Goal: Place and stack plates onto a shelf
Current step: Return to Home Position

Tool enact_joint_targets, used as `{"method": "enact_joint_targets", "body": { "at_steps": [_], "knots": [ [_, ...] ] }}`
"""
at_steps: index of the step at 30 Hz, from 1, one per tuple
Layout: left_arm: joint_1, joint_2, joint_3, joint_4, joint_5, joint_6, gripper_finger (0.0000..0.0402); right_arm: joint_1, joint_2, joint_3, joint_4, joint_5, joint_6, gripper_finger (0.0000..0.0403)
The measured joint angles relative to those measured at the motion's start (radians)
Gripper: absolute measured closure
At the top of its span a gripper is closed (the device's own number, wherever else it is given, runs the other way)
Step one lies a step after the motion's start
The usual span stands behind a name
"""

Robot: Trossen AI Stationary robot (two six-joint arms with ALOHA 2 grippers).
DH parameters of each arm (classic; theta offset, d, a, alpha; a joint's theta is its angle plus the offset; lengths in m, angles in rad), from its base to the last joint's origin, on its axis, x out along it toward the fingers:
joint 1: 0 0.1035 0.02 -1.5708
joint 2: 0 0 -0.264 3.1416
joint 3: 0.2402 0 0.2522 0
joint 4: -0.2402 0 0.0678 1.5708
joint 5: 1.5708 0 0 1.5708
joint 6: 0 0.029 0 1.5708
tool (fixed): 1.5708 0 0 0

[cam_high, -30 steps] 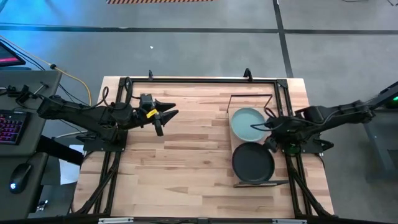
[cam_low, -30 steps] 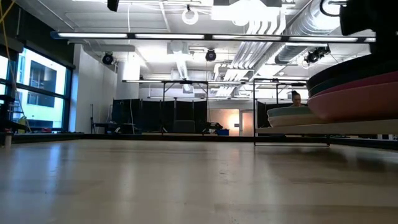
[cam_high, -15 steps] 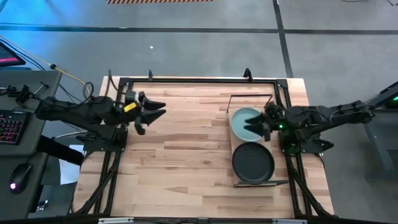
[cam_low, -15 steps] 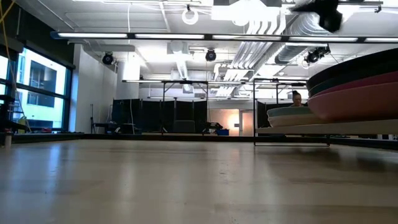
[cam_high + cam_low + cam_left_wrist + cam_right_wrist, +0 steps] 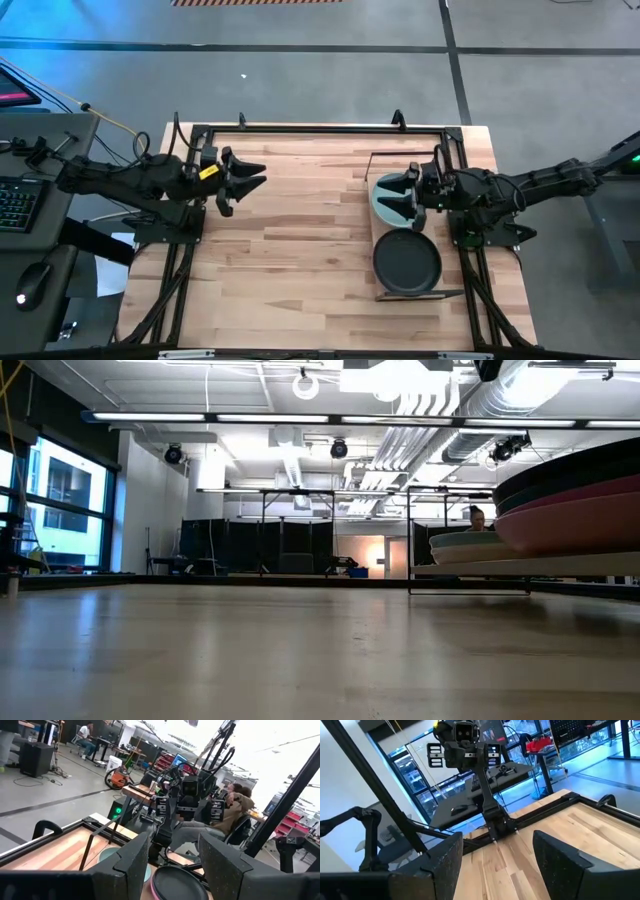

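Note:
The shelf [image 5: 378,292] lies at the table's right side with two stacks of plates on it. In the high view the far stack shows a pale teal plate [image 5: 382,208] on top and the near stack a black plate [image 5: 407,262]. The low view shows the near stack [image 5: 580,500] with dark plates above pink ones, and the teal stack [image 5: 468,546] beyond it. My right gripper [image 5: 394,200] hangs open above the teal plate and holds nothing. My left gripper [image 5: 244,186] waits open over the table's far left part.
A black frame [image 5: 320,130] runs along the table's far and side edges. Bare planks [image 5: 300,250] fill the table's middle and near part. A desk with a keyboard [image 5: 15,200] stands left of the table. People [image 5: 235,805] sit in the room behind the right arm.
My right gripper has risen and moved toward the table's left, from the teal plate's right rim to above the plate. My left gripper has drawn back toward the left edge, then stopped. The plates have stayed put.

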Motion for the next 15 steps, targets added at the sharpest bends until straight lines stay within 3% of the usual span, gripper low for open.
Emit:
{"method": "enact_joint_targets", "body": {
  "at_steps": [7,11,15],
  "knots": [
    [-0.002,-0.001,-0.009,0.003,0.012,0.059,0.0253,0.000,0.003,0.000,0.000,0.000,0.022,0.0178],
    [-0.023,-0.028,-0.099,0.059,-0.027,0.067,0.0307,0.000,0.003,0.000,0.000,0.000,0.044,0.0178],
    [-0.051,-0.080,-0.259,0.262,-0.037,0.065,0.0379,0.000,0.003,0.000,0.000,0.000,0.043,0.0178]
  ]
}}
